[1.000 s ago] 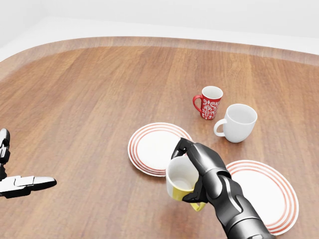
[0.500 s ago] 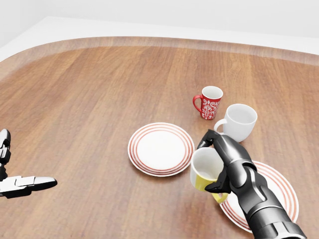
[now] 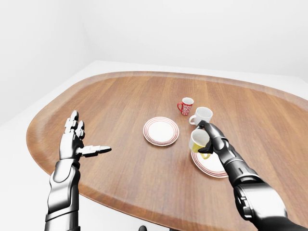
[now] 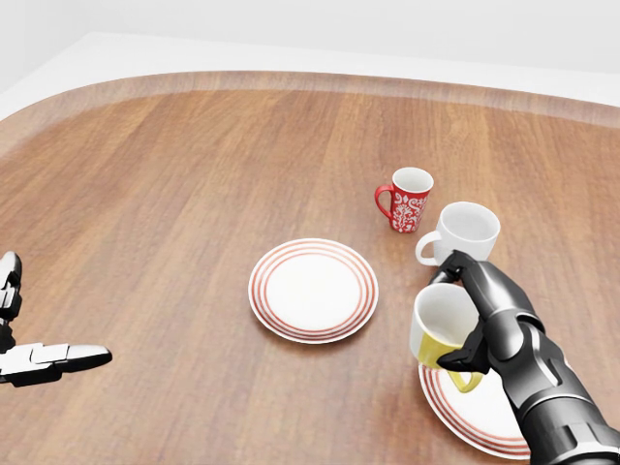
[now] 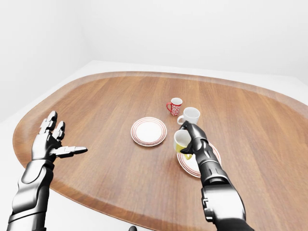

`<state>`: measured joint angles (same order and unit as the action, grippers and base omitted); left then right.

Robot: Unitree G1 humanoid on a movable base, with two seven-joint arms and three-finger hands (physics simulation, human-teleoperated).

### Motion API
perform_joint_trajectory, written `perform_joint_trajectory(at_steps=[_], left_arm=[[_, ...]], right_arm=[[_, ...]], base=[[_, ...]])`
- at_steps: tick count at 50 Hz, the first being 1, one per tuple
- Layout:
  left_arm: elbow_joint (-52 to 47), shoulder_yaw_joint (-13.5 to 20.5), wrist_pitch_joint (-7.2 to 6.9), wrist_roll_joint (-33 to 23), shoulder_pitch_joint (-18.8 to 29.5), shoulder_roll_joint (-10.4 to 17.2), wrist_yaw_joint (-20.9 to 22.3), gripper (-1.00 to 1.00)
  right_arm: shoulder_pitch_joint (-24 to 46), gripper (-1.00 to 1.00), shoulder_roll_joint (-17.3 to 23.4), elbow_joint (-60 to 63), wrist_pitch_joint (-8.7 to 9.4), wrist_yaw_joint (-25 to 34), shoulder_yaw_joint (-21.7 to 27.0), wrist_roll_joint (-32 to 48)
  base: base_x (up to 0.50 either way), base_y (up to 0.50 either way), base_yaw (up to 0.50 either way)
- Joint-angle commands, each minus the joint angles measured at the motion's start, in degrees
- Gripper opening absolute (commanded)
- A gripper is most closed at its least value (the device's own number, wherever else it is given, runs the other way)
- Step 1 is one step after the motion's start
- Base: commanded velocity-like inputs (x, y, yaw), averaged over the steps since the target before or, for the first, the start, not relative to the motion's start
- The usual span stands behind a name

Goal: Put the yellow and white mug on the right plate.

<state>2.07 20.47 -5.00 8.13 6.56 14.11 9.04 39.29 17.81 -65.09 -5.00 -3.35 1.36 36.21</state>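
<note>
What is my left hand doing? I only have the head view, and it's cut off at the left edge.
Observer: In the left-eye view, the left hand is open, fingers spread, holding nothing. It shows over the left part of the table.
Operator: And the right plate? Mine is partly hidden by the right hand and the mug.
Observer: The right plate is partly hidden there too. The yellow and white mug, gripped by the right hand, sits over the plate's upper-left rim in that view.
</note>
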Motion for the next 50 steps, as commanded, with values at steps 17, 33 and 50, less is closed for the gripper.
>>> perform_joint_trajectory(at_steps=[17,33,50], left_arm=[[0.49,-0.09,0.00,-0.22,-0.08,-0.03,0.07,1.00],[0.18,-0.16,0.00,-0.37,-0.20,-0.17,0.10,1.00],[-0.72,-0.21,0.00,-0.57,-0.46,-0.35,0.31,1.00]], right_arm=[[0.44,-1.00,5.45,-6.59,0.00,-4.68,1.58,-0.07],[0.25,-1.00,7.59,-9.62,0.00,-7.60,2.29,-0.20],[0.22,-1.00,7.62,-11.29,0.00,-10.25,2.93,0.13]], base=[[0.00,0.00,0.00],[0.00,0.00,0.00],[0.00,0.00,0.00]])
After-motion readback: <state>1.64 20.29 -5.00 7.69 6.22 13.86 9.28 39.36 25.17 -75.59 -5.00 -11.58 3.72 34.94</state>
